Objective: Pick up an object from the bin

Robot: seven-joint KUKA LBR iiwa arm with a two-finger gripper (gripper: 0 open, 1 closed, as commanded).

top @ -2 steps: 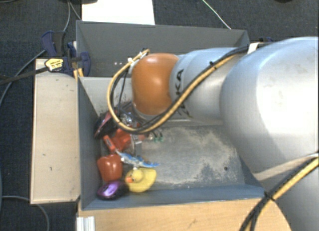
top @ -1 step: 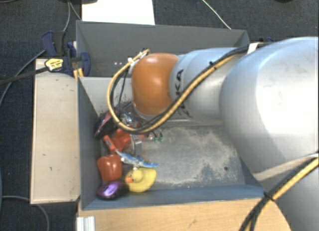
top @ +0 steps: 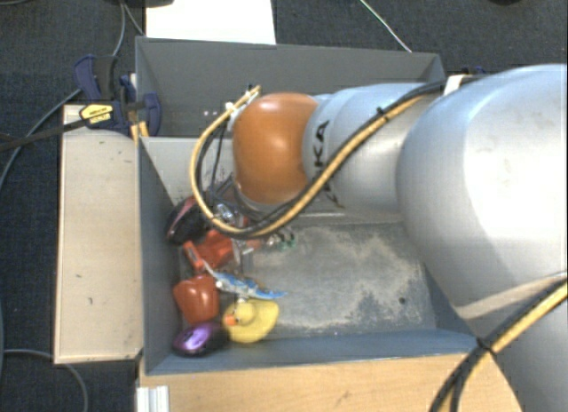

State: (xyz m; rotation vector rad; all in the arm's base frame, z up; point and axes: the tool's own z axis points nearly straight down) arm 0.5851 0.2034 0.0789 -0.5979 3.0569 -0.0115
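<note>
Nearest thing: an orange-red lump [top: 211,247], rounded and a little glossy, is lying at the upper end of a small heap, at about 8 o'clock in the bin.
Gripper: the gripper [top: 240,255] is hanging low, just beside this lump at its 3 o'clock. I cannot tell whether it is open or closed, or whether it is gripping anything.
Blue piece: a thin, flat, pointed blue piece [top: 251,289] is lying at 6 o'clock from the gripper.
Duck: a smooth yellow rubber duck [top: 251,320] is sitting just under the blue piece.
Red thing: a glossy red rounded thing [top: 196,298] is touching the duck at its 9 o'clock.
Purple thing: a shiny purple oval [top: 196,340] is resting in the 7 o'clock corner.
Dark thing: a dark rounded thing [top: 182,217] is leaning at the left wall, at 10 o'clock from the gripper.
Bin: the grey metal bin [top: 373,286] is showing a dull floor with pale scuffs.
Arm: the smooth silver arm [top: 461,188] is carrying a round orange cover [top: 271,144] and a looping yellow cable [top: 202,148].
</note>
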